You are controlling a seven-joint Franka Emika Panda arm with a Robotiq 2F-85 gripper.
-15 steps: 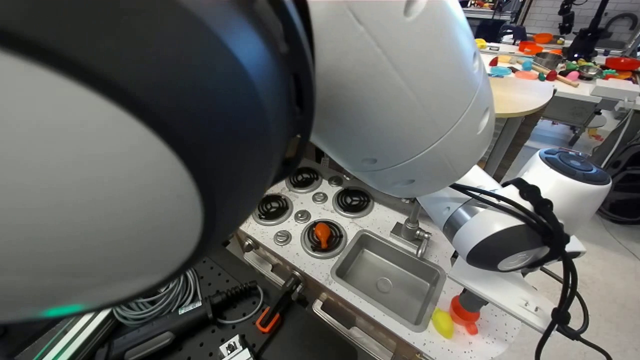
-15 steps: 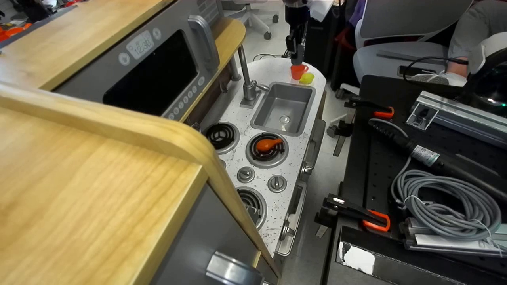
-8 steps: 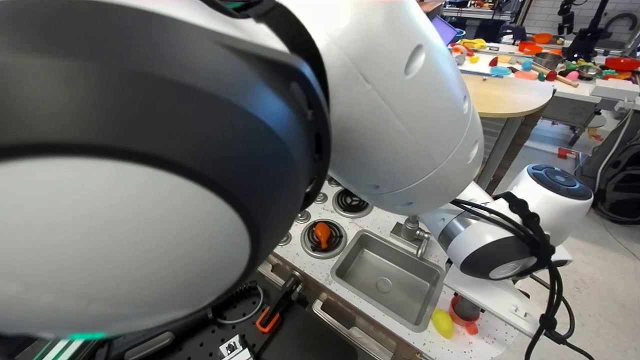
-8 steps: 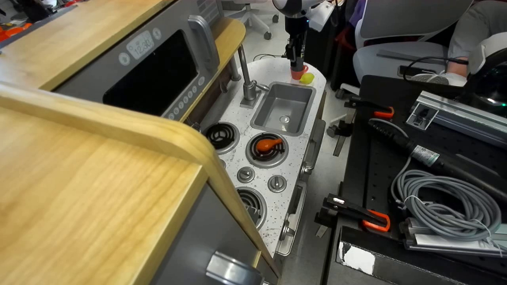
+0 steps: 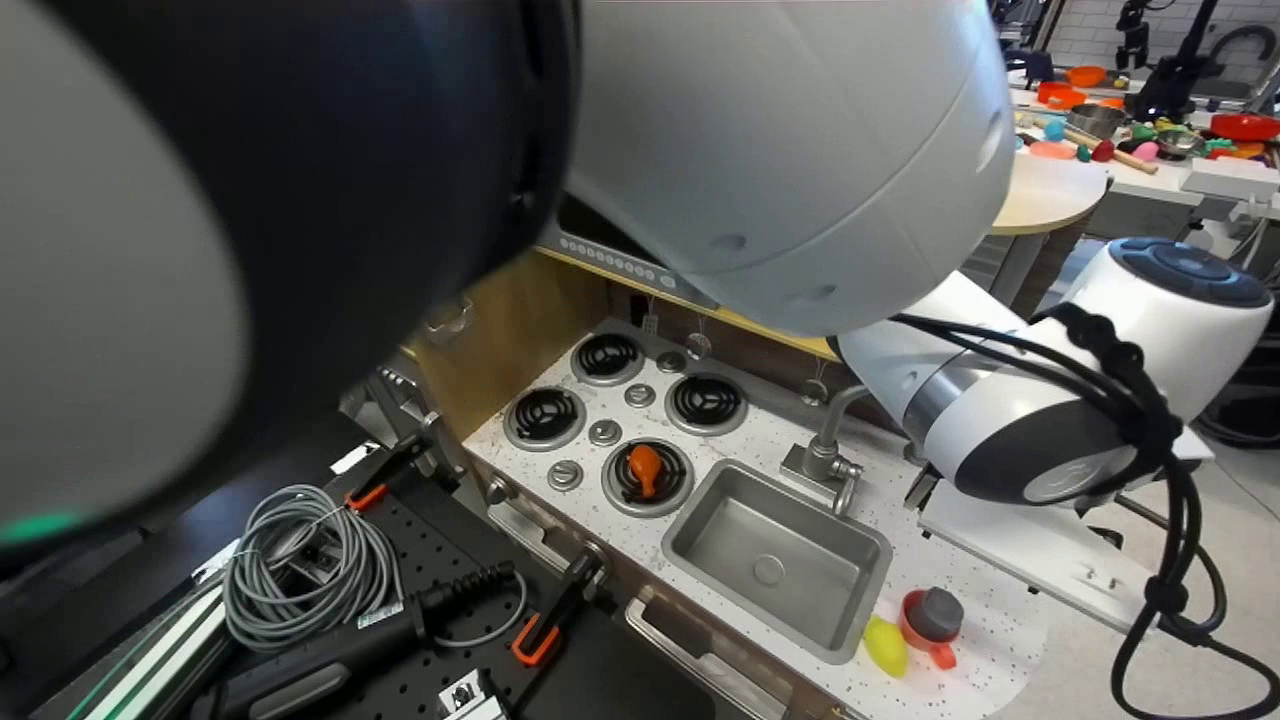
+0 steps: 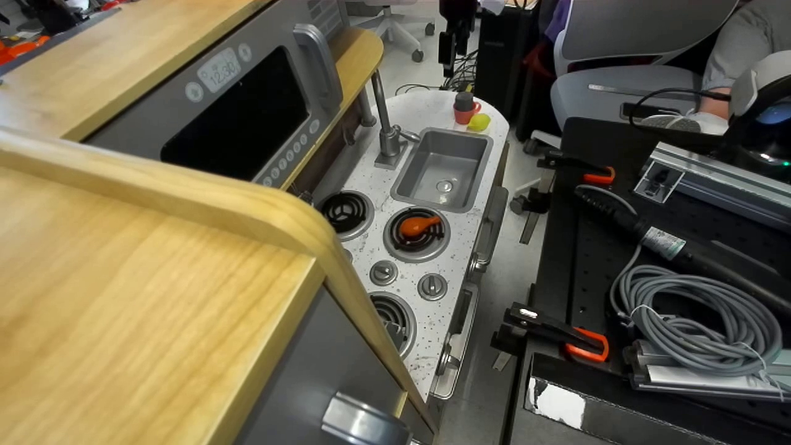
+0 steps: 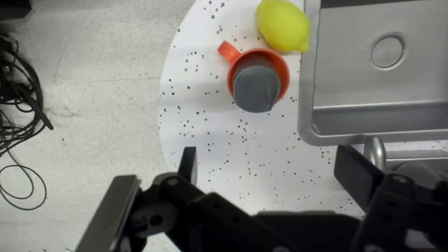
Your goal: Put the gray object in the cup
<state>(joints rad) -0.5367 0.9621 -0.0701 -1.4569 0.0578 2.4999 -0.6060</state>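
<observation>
1. Speckled white countertop (image 7: pixel 217 129) lies under the gripper (image 7: pixel 269 168); its fingers (image 7: pixel 355 175) stand wide apart in the wrist view, released, nothing between them.
2. Below them, the gray cylinder (image 7: pixel 256 89) sits inside the red cup (image 6: pixel 465 116), its upper part rising clear of the rim.
3. Its long axis runs close to upright, blunt end up; in the wrist view that end overlaps the rim on the gripper's side, and whether this is lean or only perspective I cannot tell.
4. By my judgement it would handle as light and not very slippery, with its matte-looking skin; stiff or foam-soft, I cannot say. Grasp it across the sides of the exposed part and draw it straight up, since the light-looking cup could tip.
5. Just beside the cup lies a toy lemon (image 7: pixel 282 25), with the sink (image 7: pixel 307 101) next along; the cup's handle (image 7: pixel 228 51) points away from the gripper.
6. Farther down is the pale floor (image 7: pixel 105 115) with black cables (image 7: pixel 15 85).
</observation>
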